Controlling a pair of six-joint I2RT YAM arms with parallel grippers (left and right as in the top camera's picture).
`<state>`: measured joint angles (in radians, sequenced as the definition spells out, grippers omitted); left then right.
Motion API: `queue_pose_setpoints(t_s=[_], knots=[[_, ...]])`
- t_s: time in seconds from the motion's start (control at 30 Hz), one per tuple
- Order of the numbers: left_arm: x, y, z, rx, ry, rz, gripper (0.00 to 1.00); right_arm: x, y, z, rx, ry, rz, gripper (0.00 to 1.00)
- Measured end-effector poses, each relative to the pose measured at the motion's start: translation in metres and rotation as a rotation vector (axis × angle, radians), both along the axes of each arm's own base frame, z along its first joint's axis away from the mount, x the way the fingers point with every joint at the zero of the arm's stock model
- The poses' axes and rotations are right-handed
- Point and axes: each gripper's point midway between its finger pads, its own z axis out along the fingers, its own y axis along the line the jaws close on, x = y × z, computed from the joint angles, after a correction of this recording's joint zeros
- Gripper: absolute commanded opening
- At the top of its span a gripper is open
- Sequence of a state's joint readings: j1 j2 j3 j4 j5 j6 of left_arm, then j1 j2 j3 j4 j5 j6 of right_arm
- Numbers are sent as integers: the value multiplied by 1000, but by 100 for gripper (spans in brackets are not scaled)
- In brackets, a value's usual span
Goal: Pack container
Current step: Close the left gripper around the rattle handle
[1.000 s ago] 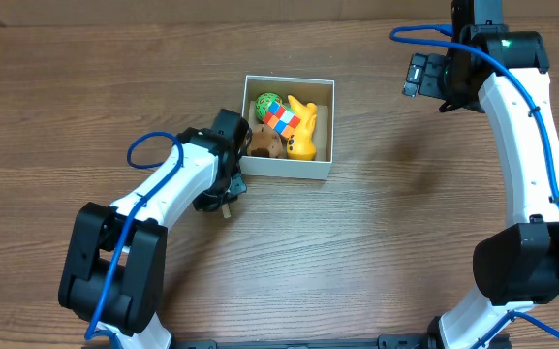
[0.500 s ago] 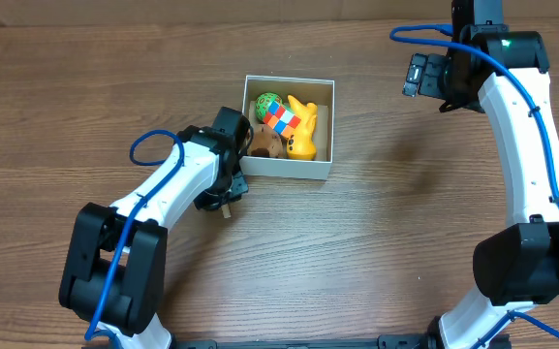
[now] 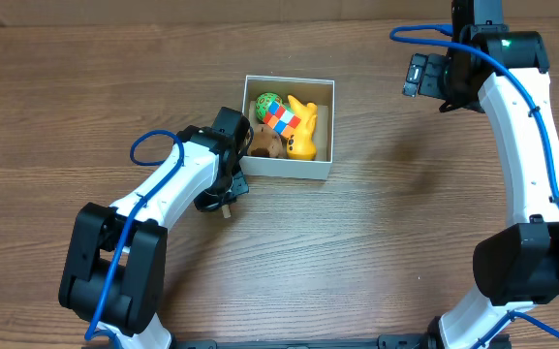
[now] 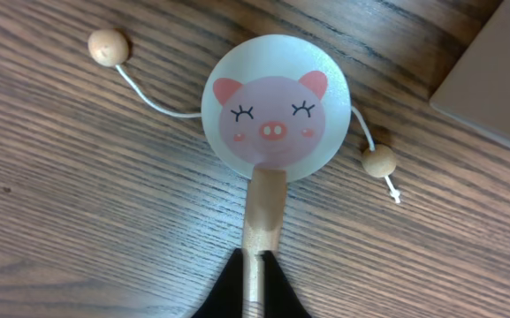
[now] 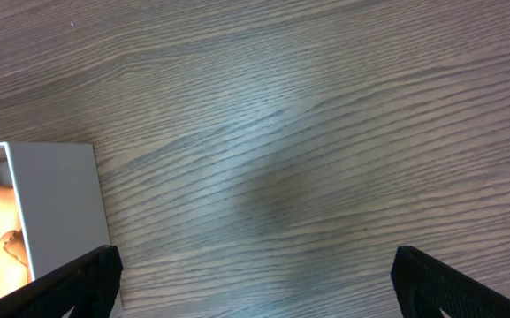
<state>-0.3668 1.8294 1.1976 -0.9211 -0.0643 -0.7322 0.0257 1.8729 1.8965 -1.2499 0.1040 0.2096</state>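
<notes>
- L hand (image 4: 253,281) is pinching pig drum (image 4: 275,106) by its handle; drum is lying on tabletop (image 4: 78,221), just beside container (image 3: 286,167).
- R hand (image 5: 255,269) is hanging wide open, empty, well apart.
- Step: pickup. Next is prob. calling for lifting drum up and over into container.

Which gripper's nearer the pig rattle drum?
Left. The left gripper is shut on the wooden handle of the pig rattle drum, by the near-left corner of the container. The right gripper hangs open far off, beyond the container's right side.
</notes>
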Motion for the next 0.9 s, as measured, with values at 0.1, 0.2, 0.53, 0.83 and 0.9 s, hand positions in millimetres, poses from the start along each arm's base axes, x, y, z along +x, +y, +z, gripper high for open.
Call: queue_pose_setpoints(t_s=[0.1,0.2,0.53,0.83,0.9], knots=[[0,-1,0,-3,2,0,61,0,0,0,0,0,1,100],[-7,1,0,2,28,1,59,0,0,0,0,0,0,100],[-7,-10,-8,-10,5,-35,58,0,0,0,0,-1,0,100],[-18,-11,-22,-16,22,-43,52,0,0,0,0,0,0,100],[-17,-11,-22,-17,18,-43,45,0,0,0,0,0,0,100]])
